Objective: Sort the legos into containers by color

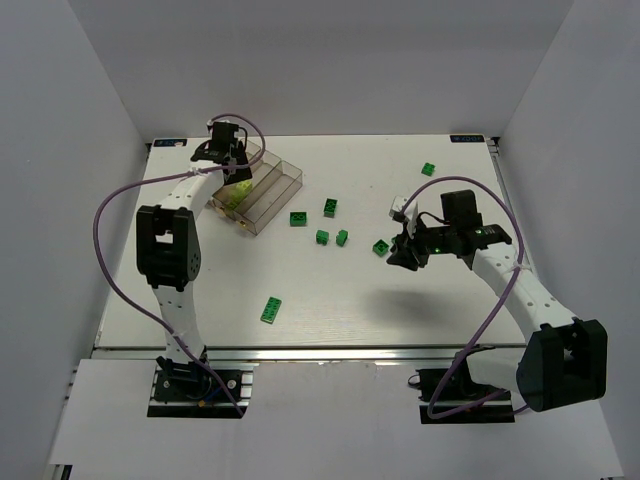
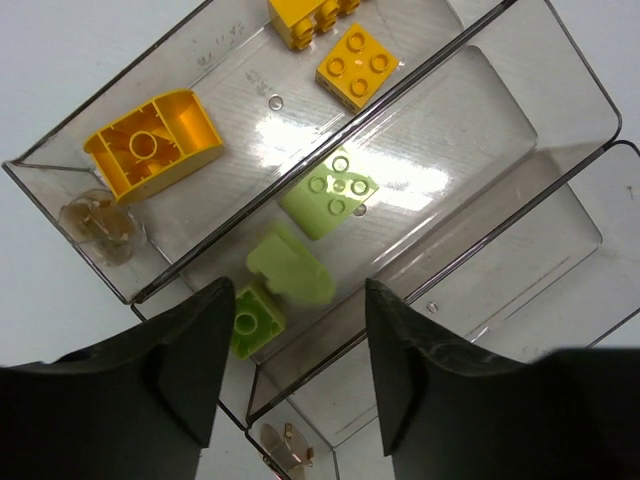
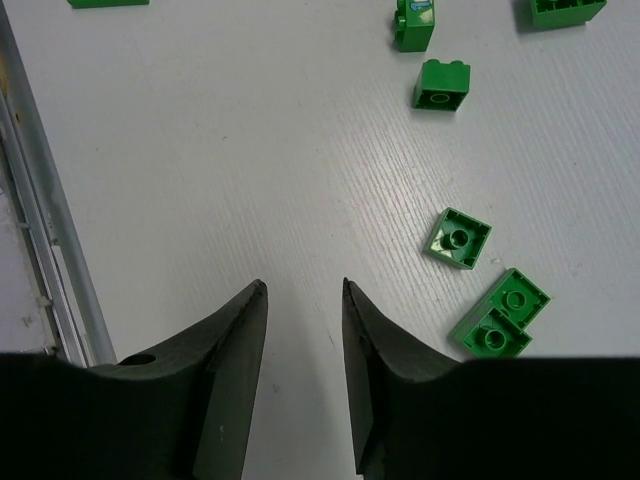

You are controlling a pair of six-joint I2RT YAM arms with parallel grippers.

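Note:
The clear tray [image 1: 280, 185] stands at the back left. My left gripper [image 1: 232, 150] hovers over its left end, open and empty. In the left wrist view the gripper [image 2: 298, 290] is above the tray [image 2: 480, 110]: one compartment holds yellow bricks [image 2: 155, 140] [image 2: 357, 65], the one beside it lime bricks [image 2: 330, 195] [image 2: 290, 265] [image 2: 255, 318]. Dark green bricks lie loose on the table [image 1: 329, 207] [image 1: 322, 237] [image 1: 270, 310]. My right gripper [image 1: 405, 255] is open and empty beside a green brick [image 1: 381, 246]. In the right wrist view it [image 3: 303, 285] is above bare table, with green bricks [image 3: 457, 238] [image 3: 502, 315] to its right.
One more green brick [image 1: 428, 169] lies at the back right. The table's metal edge rail [image 3: 40, 230] runs along the left of the right wrist view. White walls enclose the table on three sides. One further tray compartment holds nothing visible.

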